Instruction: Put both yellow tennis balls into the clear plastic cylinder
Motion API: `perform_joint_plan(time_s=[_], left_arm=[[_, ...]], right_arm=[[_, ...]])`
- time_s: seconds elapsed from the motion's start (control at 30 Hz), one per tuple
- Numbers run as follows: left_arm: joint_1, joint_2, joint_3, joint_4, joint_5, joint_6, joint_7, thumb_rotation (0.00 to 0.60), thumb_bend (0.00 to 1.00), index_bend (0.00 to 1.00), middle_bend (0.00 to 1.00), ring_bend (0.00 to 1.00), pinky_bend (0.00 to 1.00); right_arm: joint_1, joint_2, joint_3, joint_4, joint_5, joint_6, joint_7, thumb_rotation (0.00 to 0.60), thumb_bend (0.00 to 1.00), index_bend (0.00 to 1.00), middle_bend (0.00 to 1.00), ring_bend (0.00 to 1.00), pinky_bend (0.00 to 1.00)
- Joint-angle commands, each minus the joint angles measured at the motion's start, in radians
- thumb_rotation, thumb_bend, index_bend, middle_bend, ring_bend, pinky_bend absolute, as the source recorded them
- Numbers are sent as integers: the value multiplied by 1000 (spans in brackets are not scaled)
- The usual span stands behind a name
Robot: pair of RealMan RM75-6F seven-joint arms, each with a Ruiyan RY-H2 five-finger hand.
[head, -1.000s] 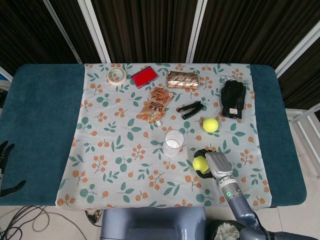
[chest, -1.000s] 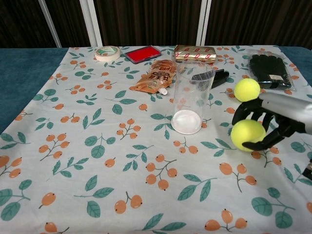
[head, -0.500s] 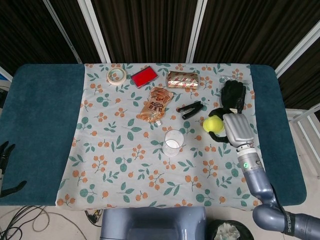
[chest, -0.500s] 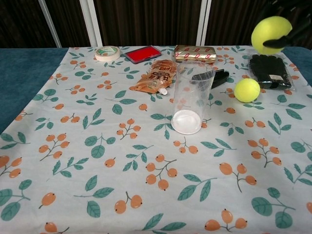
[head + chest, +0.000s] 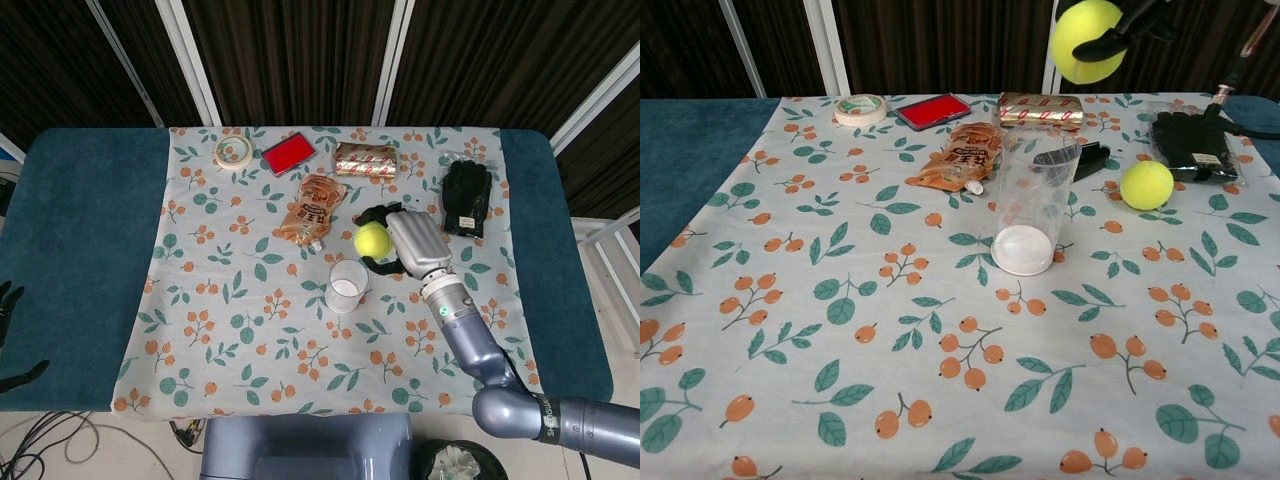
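The clear plastic cylinder [image 5: 347,285] [image 5: 1031,210] stands upright and empty near the middle of the flowered cloth. My right hand [image 5: 408,241] [image 5: 1127,16] grips one yellow tennis ball [image 5: 372,239] [image 5: 1086,40] in the air, above and a little to the right of the cylinder's mouth. The second tennis ball [image 5: 1146,185] lies on the cloth to the right of the cylinder; the head view hides it behind my right arm. Only the fingertips of my left hand [image 5: 12,335] show at the far left edge, off the table, apart and holding nothing.
Along the far side lie a tape roll [image 5: 233,152], a red case [image 5: 288,153], a gold wrapped box [image 5: 366,159] and an orange snack pouch [image 5: 314,207]. A black clip [image 5: 1080,158] and a black glove [image 5: 466,195] lie right of the cylinder.
My right hand raised its ball from low over the near right of the cloth, swung it far and then left; it is now beside the cylinder's mouth. The other ball stayed put.
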Motion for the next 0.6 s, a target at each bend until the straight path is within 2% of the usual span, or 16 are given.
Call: perform_joint_plan(time_s=[0.03, 0.3, 0.33, 0.4, 0.43, 0.47, 0.6], left_arm=[[0, 1, 0, -2, -1, -2, 0, 600, 41, 54, 0, 0, 138], [1, 3, 0, -4, -2, 1, -3, 600, 41, 54, 0, 0, 138], [1, 3, 0, -4, -2, 1, -3, 600, 41, 54, 0, 0, 138], [1, 3, 0, -5, -1, 1, -2, 600, 41, 54, 0, 0, 138], [1, 3, 1, -5, 0, 1, -1, 600, 41, 54, 0, 0, 138], [1, 3, 1, -5, 1, 1, 0, 600, 41, 54, 0, 0, 138], [2, 3, 1, -6, 0, 1, 1, 600, 41, 54, 0, 0, 138]], right_arm=[[15, -11, -14, -21, 10, 5, -5, 600, 560, 496, 418, 588, 802], [31, -7, -67, -66, 8, 5, -6, 600, 560, 496, 418, 588, 847], [33, -6, -73, -67, 7, 4, -3, 600, 560, 496, 418, 587, 821], [34, -3, -83, -73, 5, 1, 3, 600, 559, 496, 418, 568, 464], [34, -1, -88, -75, 3, -1, 5, 600, 551, 495, 415, 543, 208], [36, 3, -96, -77, 3, -6, 6, 600, 536, 484, 404, 508, 26], [50, 20, -120, -80, 18, -22, -7, 600, 428, 355, 306, 379, 0]])
